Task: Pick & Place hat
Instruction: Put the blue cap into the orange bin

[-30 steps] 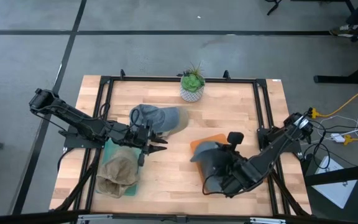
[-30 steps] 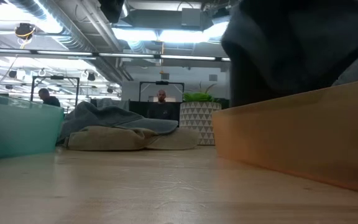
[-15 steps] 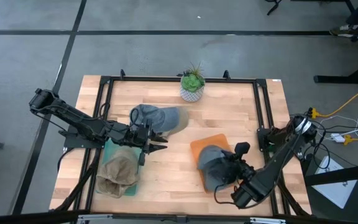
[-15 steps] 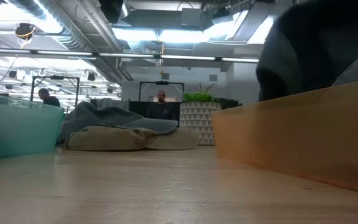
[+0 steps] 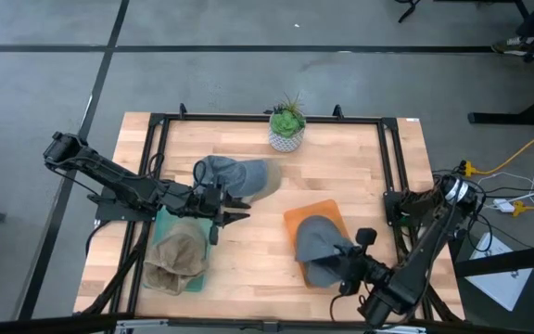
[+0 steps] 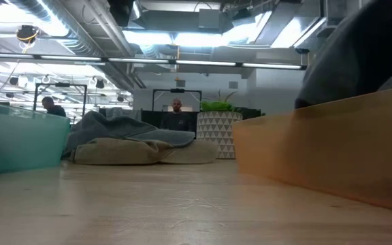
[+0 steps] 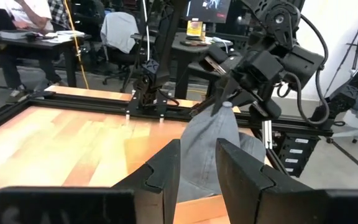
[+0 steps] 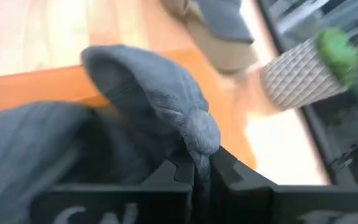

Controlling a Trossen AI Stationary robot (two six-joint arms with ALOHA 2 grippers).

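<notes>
A dark grey hat (image 5: pixel 319 243) hangs over the orange tray (image 5: pixel 306 213) at the table's near right, with my right gripper (image 5: pixel 345 267) shut on it. The left wrist view shows the hat (image 7: pixel 219 146) draped below that gripper. My left gripper (image 5: pixel 239 211) hovers open near the table's middle left, pointing level toward the right, with nothing between its fingers (image 7: pixel 166 174). A grey-and-tan hat (image 5: pixel 235 176) lies brim down on the wood just beyond it. A tan hat (image 5: pixel 176 260) sits on a teal tray (image 5: pixel 162 223). My right gripper pinches a bunched fold of the hat's cloth (image 8: pixel 199 135) between its two fingers. The fingers slant down from the table's near right side. The hat hangs slack below them, and its lower part reaches down into the orange tray (image 6: pixel 332 150).
A potted plant (image 5: pixel 287 125) in a white patterned pot stands at the far edge's middle. A black metal frame (image 5: pixel 392 158) borders the tabletop. Bare wood lies between the two trays. People sit at desks in the room beyond the table.
My right gripper has moved toward the table's near right corner and sunk, staying shut on the dark grey hat. The hat has gone with it, shifting right and coming lower over the orange tray, so more of the tray's far left part shows.
</notes>
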